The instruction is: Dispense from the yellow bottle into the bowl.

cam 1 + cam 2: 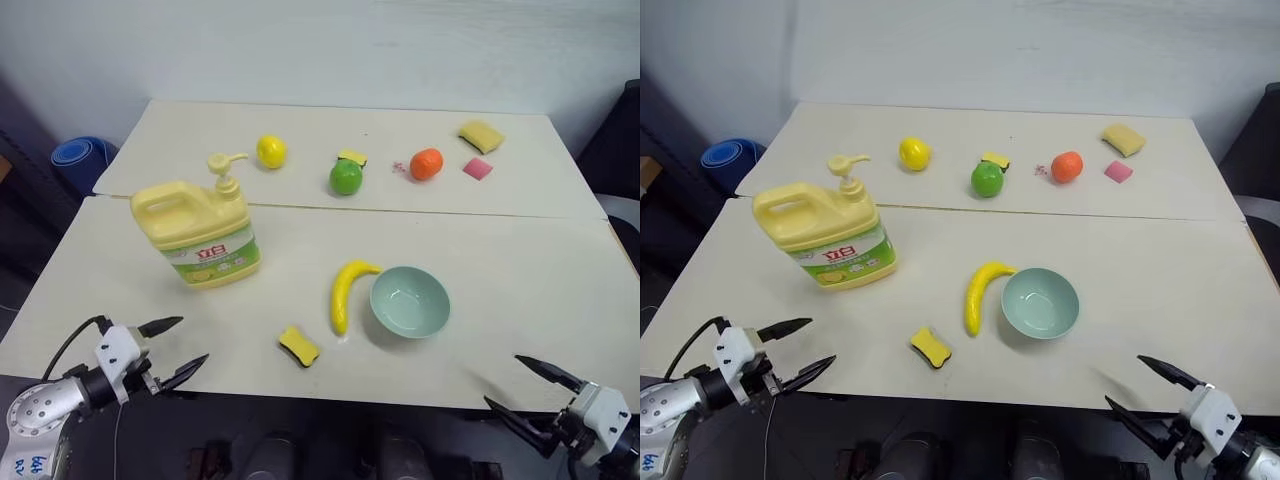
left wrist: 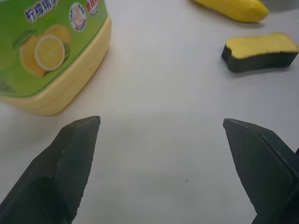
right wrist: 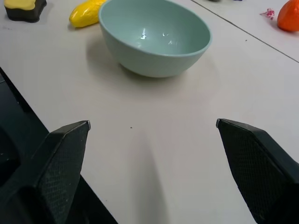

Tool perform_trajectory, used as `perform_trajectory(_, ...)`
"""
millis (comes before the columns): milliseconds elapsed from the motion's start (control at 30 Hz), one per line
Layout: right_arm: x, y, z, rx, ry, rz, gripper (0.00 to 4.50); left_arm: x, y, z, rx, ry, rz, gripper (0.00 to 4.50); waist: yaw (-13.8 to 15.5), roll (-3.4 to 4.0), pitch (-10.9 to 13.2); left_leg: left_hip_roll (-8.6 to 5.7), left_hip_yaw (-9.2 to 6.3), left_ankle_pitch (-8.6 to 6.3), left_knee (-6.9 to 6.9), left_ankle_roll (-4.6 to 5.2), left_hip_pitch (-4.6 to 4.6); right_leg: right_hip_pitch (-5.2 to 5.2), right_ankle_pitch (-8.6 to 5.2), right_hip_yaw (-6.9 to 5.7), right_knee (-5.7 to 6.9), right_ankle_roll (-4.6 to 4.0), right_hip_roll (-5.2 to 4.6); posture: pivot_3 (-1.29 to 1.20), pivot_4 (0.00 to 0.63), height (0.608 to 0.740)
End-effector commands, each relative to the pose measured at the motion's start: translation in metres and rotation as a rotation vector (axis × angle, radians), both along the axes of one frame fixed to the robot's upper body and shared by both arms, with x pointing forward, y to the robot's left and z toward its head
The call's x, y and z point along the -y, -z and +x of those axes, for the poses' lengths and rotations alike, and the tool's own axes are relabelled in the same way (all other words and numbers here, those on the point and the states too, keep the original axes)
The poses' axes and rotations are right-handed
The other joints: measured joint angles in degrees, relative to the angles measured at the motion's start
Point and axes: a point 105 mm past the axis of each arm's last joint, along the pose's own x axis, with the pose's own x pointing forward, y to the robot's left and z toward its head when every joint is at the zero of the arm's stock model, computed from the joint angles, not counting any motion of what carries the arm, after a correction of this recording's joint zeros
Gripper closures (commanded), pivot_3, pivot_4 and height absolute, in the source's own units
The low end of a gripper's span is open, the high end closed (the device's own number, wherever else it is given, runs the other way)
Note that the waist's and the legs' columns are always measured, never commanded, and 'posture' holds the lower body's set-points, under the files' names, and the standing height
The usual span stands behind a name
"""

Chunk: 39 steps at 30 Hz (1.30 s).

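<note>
Both grippers, left (image 1: 173,348) and right (image 1: 533,389), are held wide open and empty at the table's (image 1: 520,300) near edge. No step is begun; the yellow bottle (image 1: 197,232), upright at the left, must be brought to the bowl (image 1: 410,301) at centre-right. One banana (image 1: 348,291) and three yellow sponges (image 1: 299,345) (image 1: 352,157) are counted.

Lighting is even, diffuse and fairly bright, coming from overhead. Shadows are soft and short: a faint one lies under the bowl (image 3: 154,37) and beside the yellow bottle (image 1: 197,232). Small glare spots sit inside the bowl. The head views are sharp across the table (image 1: 520,290). In the wrist views, near fingers (image 2: 70,163) and the sponge (image 2: 259,50) look slightly soft.
</note>
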Motion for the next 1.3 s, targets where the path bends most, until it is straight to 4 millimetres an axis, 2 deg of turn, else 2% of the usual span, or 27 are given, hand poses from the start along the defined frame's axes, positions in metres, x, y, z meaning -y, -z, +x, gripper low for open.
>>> perform_trajectory(33, -0.022, -0.025, 0.013, 0.057, -0.044, 0.066, 0.00, 0.009, -0.014, 0.003, -0.027, 0.049, -0.035, 0.02, -0.01, 0.02, 0.01, 0.00, 0.00, 0.01, 0.00, -0.01, -0.01, 0.00, 0.00, 0.00, 0.01, 0.00, 0.00, 0.00, 0.150, 0.740)
perform_trajectory(100, -0.054, -0.045, 0.025, 0.011, -0.161, 0.097, 0.00, 0.014, -0.028, 0.005, -0.051, 0.078, -0.163, 0.02, -0.19, 0.11, 0.06, 0.01, 0.01, 0.02, 0.00, -0.04, -0.02, 0.00, 0.00, 0.00, 0.06, 0.00, 0.02, 0.00, 0.150, 0.740)
perform_trajectory(133, -0.066, -0.055, 0.033, -0.015, -0.176, 0.113, 0.00, 0.018, -0.032, 0.004, -0.060, 0.110, -0.176, 0.02, -0.32, 0.17, 0.10, 0.02, 0.04, 0.02, 0.00, -0.04, -0.05, 0.01, 0.00, 0.05, 0.10, -0.01, 0.01, 0.00, 0.150, 0.740)
perform_trajectory(200, -0.086, -0.080, 0.062, -0.063, -0.147, 0.164, 0.00, 0.025, -0.035, 0.001, -0.059, 0.173, -0.162, 0.02, -0.70, 0.10, 0.10, 0.02, 0.15, 0.02, 0.02, -0.02, -0.05, -0.01, 0.03, 0.19, 0.15, -0.04, 0.01, 0.00, 0.150, 0.740)
perform_trajectory(267, -0.110, -0.100, 0.079, -0.122, -0.187, 0.206, 0.00, 0.031, -0.037, 0.002, -0.059, 0.197, -0.180, 0.02, -0.65, 0.16, 0.14, 0.06, 0.26, 0.01, 0.04, 0.03, -0.03, -0.04, 0.15, 0.33, 0.12, -0.15, 0.02, 0.00, 0.150, 0.740)
perform_trajectory(367, -0.147, -0.114, 0.098, -0.218, -0.275, 0.218, 0.00, 0.036, -0.039, 0.005, -0.057, 0.206, -0.197, 0.02, -0.03, 0.05, 0.09, 0.12, 0.07, 0.25, 0.02, 0.15, -0.05, -0.33, 0.17, 0.15, 0.12, -0.28, 0.08, 0.00, 0.150, 0.740)
perform_trajectory(433, -0.164, -0.108, 0.110, -0.311, -0.267, 0.144, 0.00, 0.038, -0.038, 0.006, -0.048, 0.215, -0.192, 0.02, 0.07, -0.01, 0.04, 0.17, -0.11, 0.37, 0.01, -0.13, -0.31, -0.56, 0.12, -0.10, 0.17, -0.38, 0.12, 0.00, 0.150, 0.740)
perform_trajectory(567, -0.188, -0.078, 0.127, -0.553, -0.193, -0.039, 0.00, 0.034, -0.040, 0.010, -0.003, 0.179, -0.187, 0.02, -0.22, -0.36, -0.17, 0.09, -0.16, 0.49, 0.11, -0.09, -0.93, -1.01, 0.16, -0.18, 0.38, -0.34, 0.10, 0.00, 0.150, 0.740)
perform_trajectory(633, -0.215, -0.072, 0.134, -0.575, -0.202, -0.075, 0.00, 0.030, -0.039, 0.010, 0.007, 0.143, -0.193, 0.02, -0.49, -0.46, -0.22, 0.03, -0.14, 0.52, 0.13, -0.05, -0.93, -0.97, 0.17, -0.17, 0.37, -0.31, 0.09, 0.00, 0.150, 0.740)
perform_trajectory(700, -0.231, -0.064, 0.140, -0.577, -0.183, -0.155, 0.00, 0.030, -0.035, 0.008, 0.005, 0.140, -0.184, 0.02, -1.02, -0.44, -0.21, -0.02, -0.07, 0.54, 0.13, -0.01, -0.92, -0.97, 0.20, -0.12, 0.38, -0.27, 0.07, 0.00, 0.150, 0.740)
perform_trajectory(867, -0.235, -0.044, 0.154, -0.607, -0.100, -0.290, 0.00, 0.037, -0.038, 0.007, 0.036, 0.134, -0.197, 0.02, -1.02, -0.50, -0.25, -0.14, -0.10, 0.61, 0.14, 0.03, -0.93, -0.98, 0.22, -0.14, 0.46, -0.22, 0.04, 0.00, 0.150, 0.740)
perform_trajectory(933, -0.235, -0.042, 0.161, -0.574, -0.074, -0.324, 0.00, 0.040, -0.037, 0.006, 0.035, 0.139, -0.197, 0.02, -1.14, -0.50, -0.25, -0.16, -0.07, 0.64, 0.15, 0.03, -0.93, -0.98, 0.25, -0.13, 0.47, -0.18, 0.04, 0.00, 0.150, 0.740)
perform_trajectory(1000, -0.236, -0.046, 0.167, -0.539, -0.058, -0.327, 0.00, 0.042, -0.036, 0.005, 0.037, 0.147, -0.194, 0.02, -1.40, -0.50, -0.25, -0.17, -0.06, 0.68, 0.15, -0.02, -0.92, -0.99, 0.25, -0.12, 0.52, -0.17, 0.04, 0.00, 0.150, 0.740)
perform_trajectory(1100, -0.233, -0.044, 0.164, -0.568, -0.051, -0.343, 0.00, 0.046, -0.041, 0.003, 0.045, 0.168, -0.216, 0.02, -1.73, -0.48, -0.24, -0.16, -0.07, 0.74, 0.15, -0.07, -0.92, -1.02, 0.25, -0.12, 0.59, -0.17, 0.05, 0.00, 0.150, 0.740)
perform_trajectory(1267, -0.250, -0.025, 0.164, -0.676, -0.049, -0.242, 0.00, 0.059, -0.044, -0.001, 0.032, 0.229, -0.245, 0.02, -2.12, -0.47, -0.23, -0.11, -0.03, 0.78, 0.15, -0.14, -0.88, -1.04, 0.25, -0.09, 0.71, -0.18, 0.09, 0.00, 0.150, 0.740)
perform_trajectory(1300, -0.253, -0.023, 0.166, -0.684, -0.042, -0.228, 0.18, 0.061, -0.045, -0.001, 0.031, 0.241, -0.250, 0.00, -2.12, -0.46, -0.23, -0.11, -0.03, 0.79, 0.15, -0.16, -0.88, -1.06, 0.25, -0.09, 0.74, -0.19, 0.09, 0.00, 0.150, 0.740)
